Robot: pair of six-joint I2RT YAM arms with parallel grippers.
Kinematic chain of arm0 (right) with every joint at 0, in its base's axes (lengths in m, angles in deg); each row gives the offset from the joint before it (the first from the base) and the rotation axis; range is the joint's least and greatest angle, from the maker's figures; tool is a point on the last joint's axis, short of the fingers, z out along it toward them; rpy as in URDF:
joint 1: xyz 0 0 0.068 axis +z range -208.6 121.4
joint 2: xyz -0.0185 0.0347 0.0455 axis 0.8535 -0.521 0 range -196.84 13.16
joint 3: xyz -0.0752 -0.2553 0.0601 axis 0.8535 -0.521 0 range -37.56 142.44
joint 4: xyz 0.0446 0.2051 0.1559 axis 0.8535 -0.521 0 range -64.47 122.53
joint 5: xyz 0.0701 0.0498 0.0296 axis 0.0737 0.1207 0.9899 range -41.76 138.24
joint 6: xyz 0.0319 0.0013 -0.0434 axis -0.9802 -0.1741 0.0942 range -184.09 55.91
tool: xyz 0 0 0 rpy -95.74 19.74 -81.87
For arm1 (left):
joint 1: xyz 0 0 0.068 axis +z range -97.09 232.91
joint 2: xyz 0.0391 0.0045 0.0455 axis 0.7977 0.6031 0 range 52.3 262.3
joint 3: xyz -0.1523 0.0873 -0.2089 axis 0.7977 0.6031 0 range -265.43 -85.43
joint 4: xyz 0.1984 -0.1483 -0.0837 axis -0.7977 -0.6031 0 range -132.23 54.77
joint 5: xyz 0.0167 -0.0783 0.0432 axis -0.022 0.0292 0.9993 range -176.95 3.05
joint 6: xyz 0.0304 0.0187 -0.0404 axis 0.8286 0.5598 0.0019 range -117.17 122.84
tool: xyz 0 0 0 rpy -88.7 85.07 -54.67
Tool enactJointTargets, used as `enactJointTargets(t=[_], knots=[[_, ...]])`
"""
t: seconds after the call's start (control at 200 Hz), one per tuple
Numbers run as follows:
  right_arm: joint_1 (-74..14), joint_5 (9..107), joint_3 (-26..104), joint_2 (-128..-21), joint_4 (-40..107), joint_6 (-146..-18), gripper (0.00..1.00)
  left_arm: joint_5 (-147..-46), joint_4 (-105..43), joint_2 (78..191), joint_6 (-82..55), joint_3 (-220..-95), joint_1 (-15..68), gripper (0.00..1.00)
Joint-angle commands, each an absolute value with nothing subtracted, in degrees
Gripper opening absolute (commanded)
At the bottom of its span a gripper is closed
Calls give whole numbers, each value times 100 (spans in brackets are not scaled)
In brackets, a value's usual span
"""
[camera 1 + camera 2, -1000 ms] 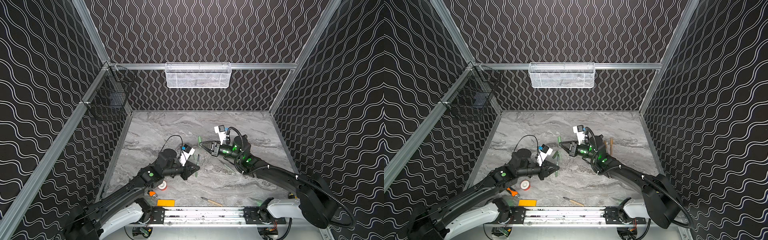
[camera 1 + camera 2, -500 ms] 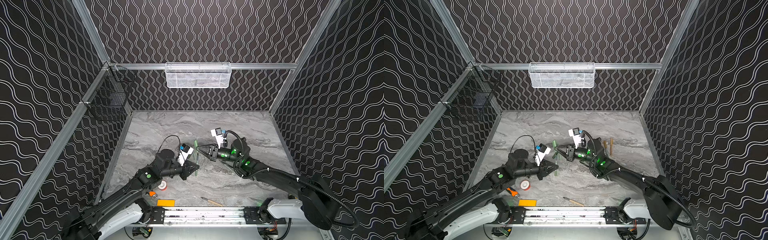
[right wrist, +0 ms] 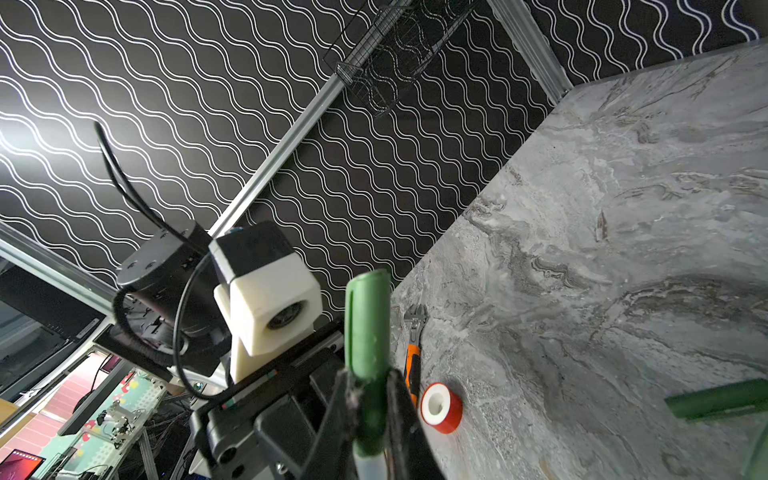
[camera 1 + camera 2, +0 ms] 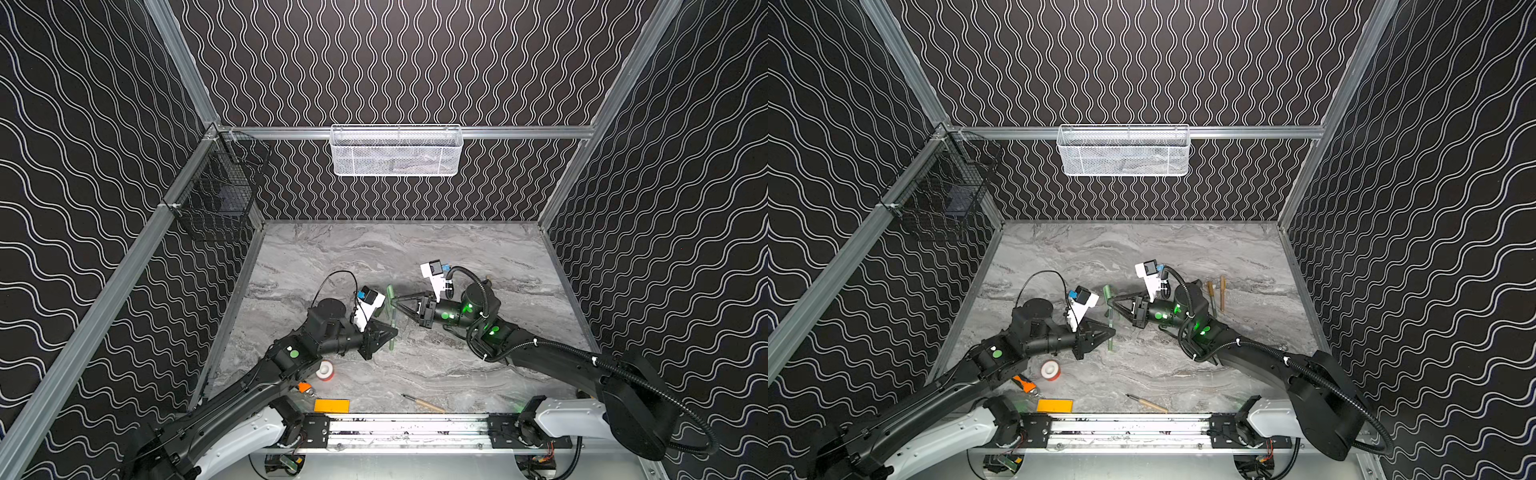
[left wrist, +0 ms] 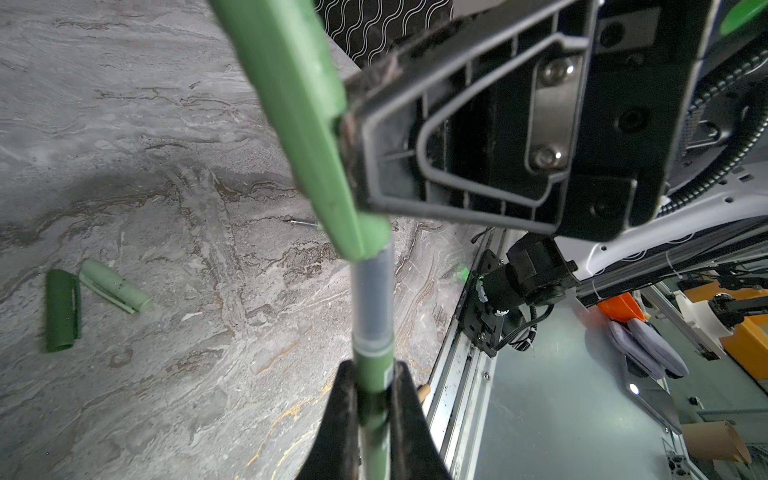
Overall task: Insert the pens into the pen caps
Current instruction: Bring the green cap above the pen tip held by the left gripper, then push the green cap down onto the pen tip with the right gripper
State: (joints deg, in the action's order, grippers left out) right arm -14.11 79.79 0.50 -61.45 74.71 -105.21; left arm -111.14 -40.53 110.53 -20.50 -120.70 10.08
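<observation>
While my left gripper clamps the green pen, I see its tip inside the green cap that my right gripper pinches, near the tape roll.

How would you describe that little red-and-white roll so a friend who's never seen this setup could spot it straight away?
Look at the grey marble table, near the edge where the arms are mounted, beside the left arm. The roll sits there, close to an orange-handled wrench and a flat amber block. It alone is round: red rim, white centre.
</observation>
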Motion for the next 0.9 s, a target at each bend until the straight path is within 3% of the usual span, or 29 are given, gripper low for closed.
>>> enactJointTargets(t=[0.0, 0.896], knots=[[-1370, 8002, -3, -6155, 7883, -10586, 13, -11025, -3923, 11040, -1896, -12140, 1011, 0], [-1017, 7149, -717, -6206, 8958, -10827, 12, -10919, -3104, 10789, -1862, -12199, 1010, 0]])
